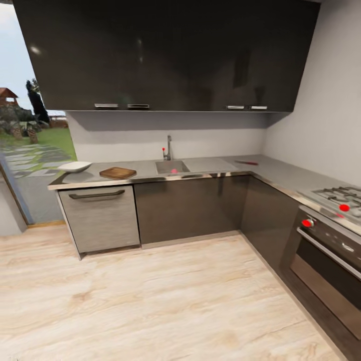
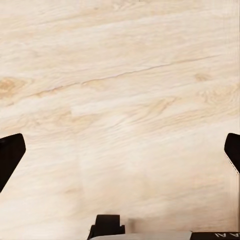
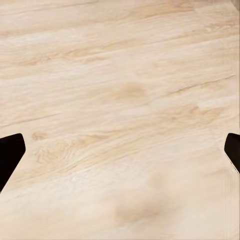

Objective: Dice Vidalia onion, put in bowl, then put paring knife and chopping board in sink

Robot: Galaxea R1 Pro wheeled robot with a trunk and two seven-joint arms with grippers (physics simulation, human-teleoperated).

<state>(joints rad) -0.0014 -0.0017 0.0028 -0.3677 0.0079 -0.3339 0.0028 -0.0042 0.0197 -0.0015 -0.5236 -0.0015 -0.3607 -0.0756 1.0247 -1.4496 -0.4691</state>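
Standing back on the wood floor (image 1: 150, 301), I have the whole kitchen run ahead of me at twelve o'clock, which is why nothing is in reach yet. My left pincer (image 2: 120, 155) hangs over bare floor with its fingertips (image 2: 10, 157) spread wide and nothing between them; my right pincer (image 3: 120, 155) is the same, wide apart and empty, both carried low for the drive, I judge. On the countertop (image 1: 210, 165) the sink (image 1: 172, 167) sits dead ahead below its faucet (image 1: 169, 147), with a small reddish spot in the basin (possibly the onion, too small to be sure). The chopping board (image 1: 118, 173) lies at about eleven o'clock, just left of the sink, handy for cutting beside it. The bowl (image 1: 74, 166) rests further out near ten o'clock, close to the board. The paring knife (image 1: 246, 162) lies apart toward one o'clock, beyond the drainboard.
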